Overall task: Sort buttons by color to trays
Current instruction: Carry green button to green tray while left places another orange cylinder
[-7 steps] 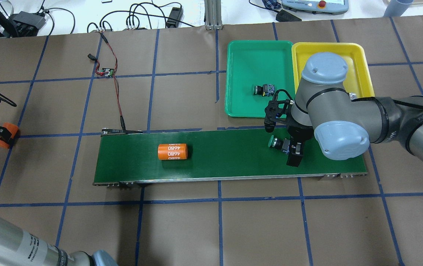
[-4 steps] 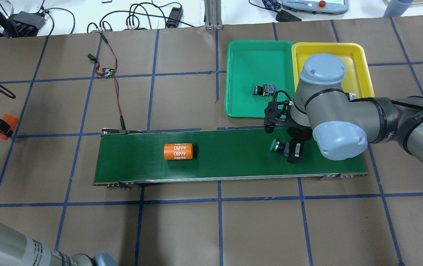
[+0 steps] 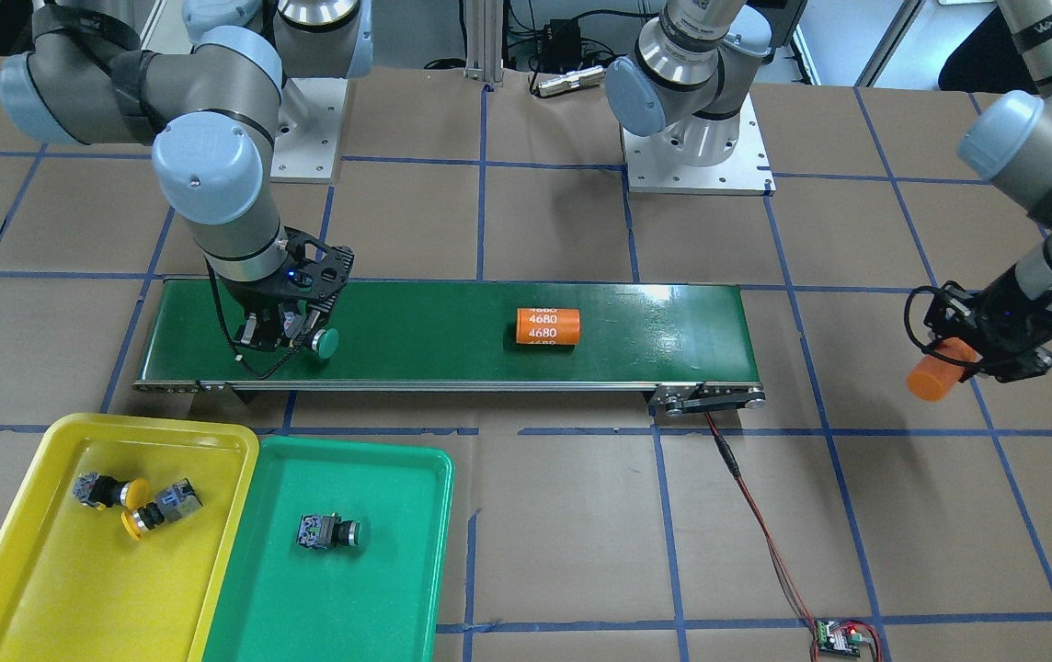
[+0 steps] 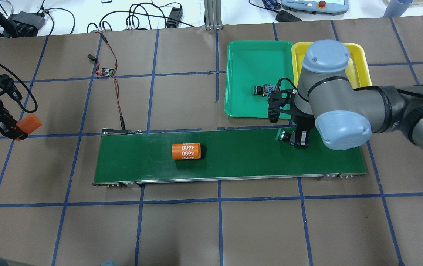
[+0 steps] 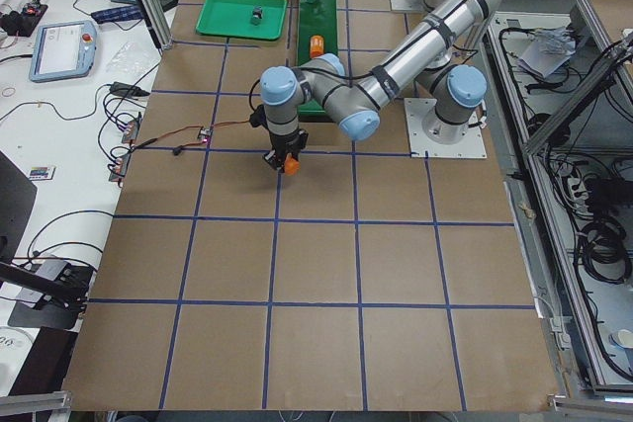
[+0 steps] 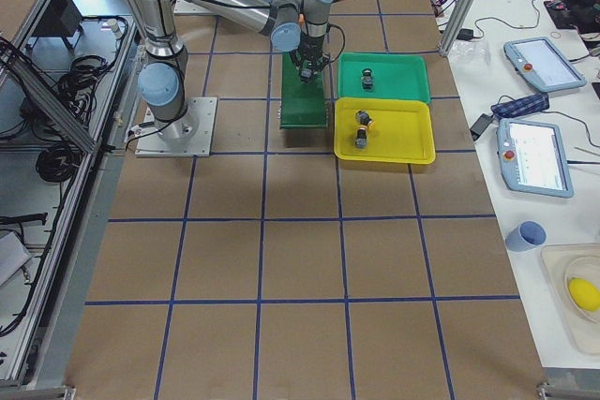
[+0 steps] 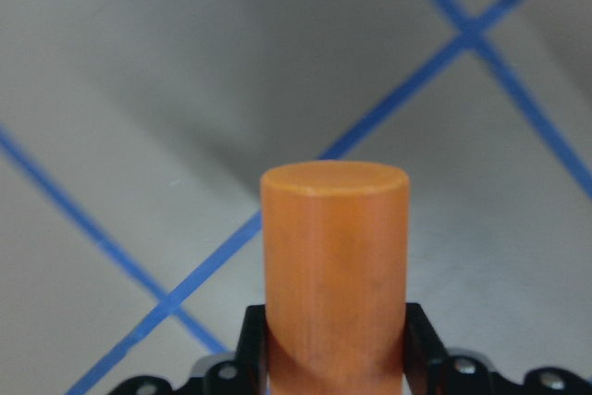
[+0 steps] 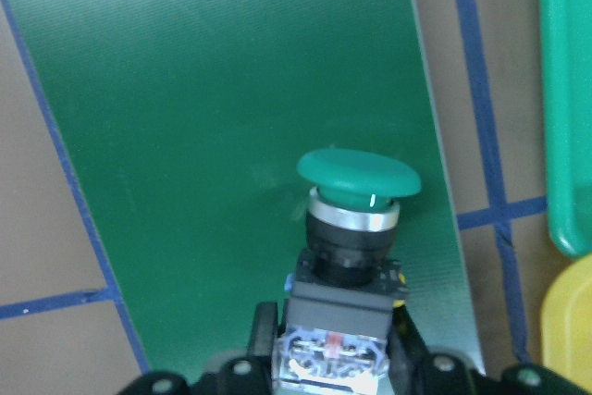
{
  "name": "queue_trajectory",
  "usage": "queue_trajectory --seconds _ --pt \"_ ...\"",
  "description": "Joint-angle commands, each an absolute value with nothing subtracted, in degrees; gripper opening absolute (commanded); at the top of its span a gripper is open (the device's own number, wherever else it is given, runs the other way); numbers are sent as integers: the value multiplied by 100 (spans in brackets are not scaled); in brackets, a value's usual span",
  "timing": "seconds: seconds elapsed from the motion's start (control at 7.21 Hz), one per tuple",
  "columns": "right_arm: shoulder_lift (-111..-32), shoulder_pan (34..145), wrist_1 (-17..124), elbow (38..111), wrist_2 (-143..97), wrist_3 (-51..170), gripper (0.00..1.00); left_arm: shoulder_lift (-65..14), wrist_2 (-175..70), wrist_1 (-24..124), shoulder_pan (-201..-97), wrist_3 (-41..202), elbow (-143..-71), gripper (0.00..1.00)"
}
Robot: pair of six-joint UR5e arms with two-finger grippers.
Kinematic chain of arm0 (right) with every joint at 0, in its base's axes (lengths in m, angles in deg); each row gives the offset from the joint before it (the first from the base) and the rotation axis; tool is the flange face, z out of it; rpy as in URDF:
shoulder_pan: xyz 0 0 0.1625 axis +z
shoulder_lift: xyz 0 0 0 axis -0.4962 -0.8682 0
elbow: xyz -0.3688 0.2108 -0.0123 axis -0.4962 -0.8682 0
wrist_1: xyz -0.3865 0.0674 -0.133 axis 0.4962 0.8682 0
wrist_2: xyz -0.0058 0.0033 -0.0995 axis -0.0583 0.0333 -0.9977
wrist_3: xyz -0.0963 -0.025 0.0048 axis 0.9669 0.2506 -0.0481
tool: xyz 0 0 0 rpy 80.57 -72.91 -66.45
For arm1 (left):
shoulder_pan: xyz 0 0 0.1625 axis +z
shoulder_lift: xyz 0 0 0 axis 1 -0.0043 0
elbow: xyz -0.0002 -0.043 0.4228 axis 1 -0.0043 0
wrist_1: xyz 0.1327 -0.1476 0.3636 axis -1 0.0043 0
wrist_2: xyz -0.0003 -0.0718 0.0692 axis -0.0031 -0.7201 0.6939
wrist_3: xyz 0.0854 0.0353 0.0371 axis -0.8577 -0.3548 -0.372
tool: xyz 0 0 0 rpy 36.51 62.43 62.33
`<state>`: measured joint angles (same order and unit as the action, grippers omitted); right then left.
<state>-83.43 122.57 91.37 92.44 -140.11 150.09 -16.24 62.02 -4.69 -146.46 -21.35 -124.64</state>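
Observation:
My right gripper (image 4: 297, 138) is shut on a green-capped button (image 4: 281, 136) and holds it just above the dark-green conveyor belt (image 4: 233, 159), near the belt's far edge by the green tray (image 4: 248, 62). The wrist view shows the button's green cap (image 8: 359, 173) pointing away over the belt. One green button (image 4: 263, 89) lies in the green tray. Two yellow buttons (image 3: 108, 490) (image 3: 158, 510) lie in the yellow tray (image 3: 48, 588); my arm hides them in the overhead view. My left gripper (image 4: 12, 127) is shut on an orange cylinder (image 4: 28, 123), above the table far left.
A second orange cylinder (image 4: 186, 151) marked 4680 lies on the belt's middle. A small circuit board (image 4: 107, 72) with red and black wires runs to the belt's left end. The trays sit side by side along the far side of the belt's right half.
My right gripper has closed on the green button over the belt. The cylinder on the belt has drifted right. My left gripper has moved up and away with its cylinder.

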Motion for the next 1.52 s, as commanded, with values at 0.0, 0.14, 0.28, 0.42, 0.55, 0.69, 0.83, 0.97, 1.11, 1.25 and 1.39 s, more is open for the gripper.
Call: queue_trajectory --seconds 0.0,0.14,0.28,0.42,0.55,0.69,0.83,0.97,1.11,1.25,1.39 --pt "-7833 11942 9077 8208 -14132 15587 10 -795 6206 -888 -15544 -2838 -13456 0" --pt "-7508 11905 9128 7689 -14045 15728 10 -575 6223 -1362 -16019 -3424 -13895 0" --pt "-7182 11905 9163 7293 -14010 16356 10 -451 6197 -1880 -16329 -3525 -14326 0" --pt "-6970 11905 9425 7115 -13592 16980 11 -441 6214 -2085 -16758 -3526 -14469 0" --pt "-6568 11896 10245 7087 -13370 17012 18 -406 6345 -2105 -17206 -3465 -14531 0" --pt "-6425 11905 10358 7095 -13385 16995 38 -458 6538 -2149 -17472 -3291 -14515 0" --pt "-6432 11905 10290 7147 -13394 16995 99 -528 6514 -2149 -17683 -3150 -14506 0" --pt "-6449 11905 10280 7165 -13403 16986 100 -415 6540 -2140 -17798 -3148 -14567 0" --pt "-6641 11887 9976 7192 -13403 16995 100 -414 6557 -2140 -17791 -3148 -14585 0" --pt "-6965 11887 9503 7209 -13403 16995 100 -432 6505 -2166 -17782 -3122 -14585 0" --pt "-7360 11878 9019 7209 -13403 16995 100 -449 6479 -2149 -17791 -2948 -14611 0"
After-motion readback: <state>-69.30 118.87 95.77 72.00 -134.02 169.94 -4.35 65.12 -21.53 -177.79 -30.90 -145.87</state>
